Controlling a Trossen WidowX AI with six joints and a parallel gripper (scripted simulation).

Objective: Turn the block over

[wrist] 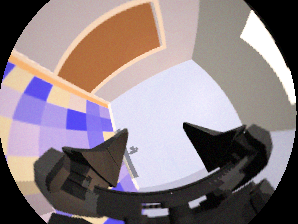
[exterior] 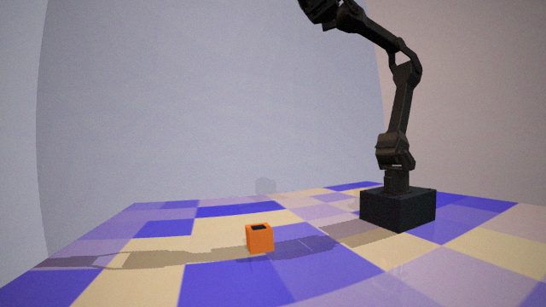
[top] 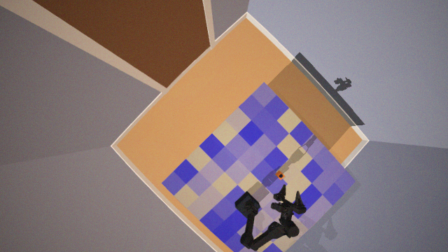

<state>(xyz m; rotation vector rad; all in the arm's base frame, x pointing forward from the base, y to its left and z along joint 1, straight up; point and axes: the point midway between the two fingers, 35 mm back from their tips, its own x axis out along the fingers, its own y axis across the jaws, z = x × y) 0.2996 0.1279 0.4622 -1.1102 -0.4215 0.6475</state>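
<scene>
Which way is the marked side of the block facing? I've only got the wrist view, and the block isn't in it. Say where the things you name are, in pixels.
Observer: Up. The exterior view shows the dark square on top of the orange block [top: 277,173] [exterior: 260,242].
Operator: Is the block on the table or propped on something?
Observer: It rests directly on the checkered table top [top: 229,147] [exterior: 230,281] [wrist: 55,140].
Operator: Where's the gripper [top: 291,196] [wrist: 156,128] relative to it?
Observer: Well above the table, in the exterior view; the block sits apart from the arm [top: 269,234] [exterior: 401,102].
</scene>
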